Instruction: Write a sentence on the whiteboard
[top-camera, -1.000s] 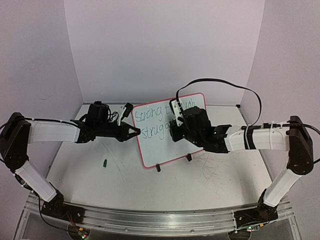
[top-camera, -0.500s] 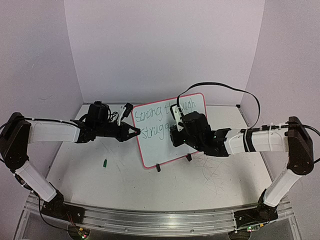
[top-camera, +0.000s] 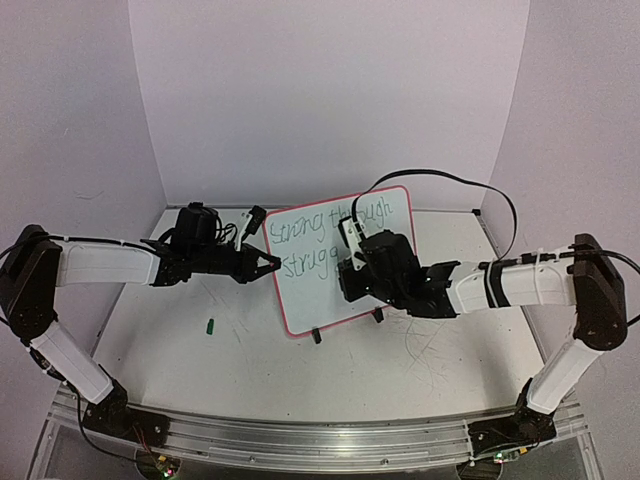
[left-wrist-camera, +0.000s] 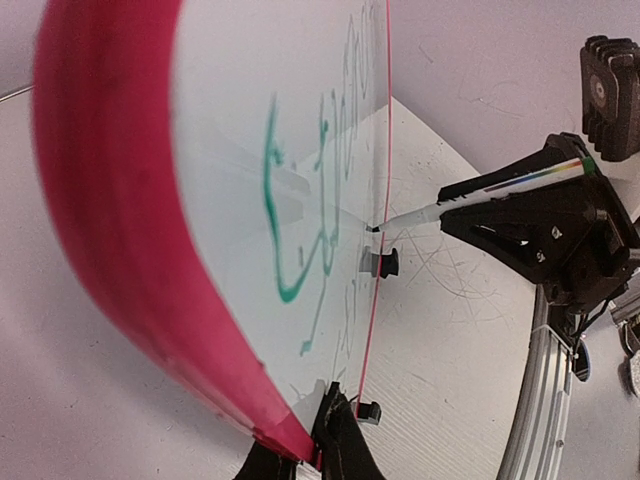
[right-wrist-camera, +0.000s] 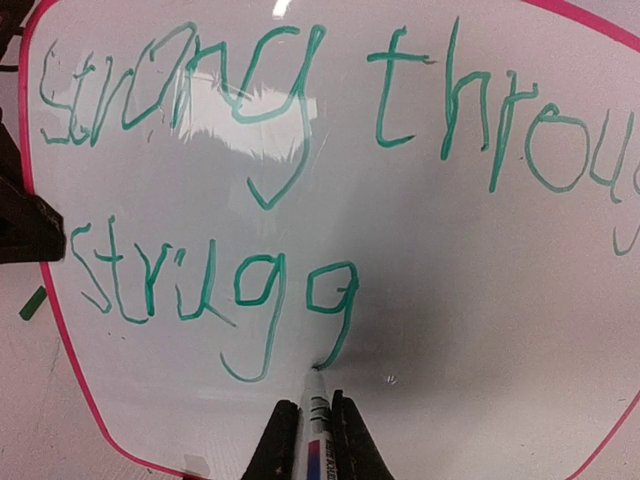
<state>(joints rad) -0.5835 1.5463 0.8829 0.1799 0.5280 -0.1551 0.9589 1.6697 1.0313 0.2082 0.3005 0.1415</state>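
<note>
The sentence (right-wrist-camera: 300, 180) stands in thin green handwriting on the whiteboard (top-camera: 312, 300). Its upper line reads "Strong throu…" and runs off the right wrist view. The lower line so far reads "Strugg" and takes up only the left half of the board. The tip of a marker (right-wrist-camera: 317, 385) sits at the bottom of the second g's tail, against the white surface. The right gripper (right-wrist-camera: 314, 405) has the marker's barrel pinched between its closed fingers, reaching in from the board's right side and covering part of the writing in the top view. The board, with its pink-red rim, stands tilted back on two black clip feet (top-camera: 316, 337) near the middle of the table (top-camera: 300, 390), toward the far edge. The left gripper (top-camera: 272, 265) is clamped tight on the rim at the board's left edge. In its own wrist view the red rim runs down between the black fingers. A small green piece (top-camera: 211, 325) lies on the table to the left, apart from the board and nearer the front edge than the left gripper.
</note>
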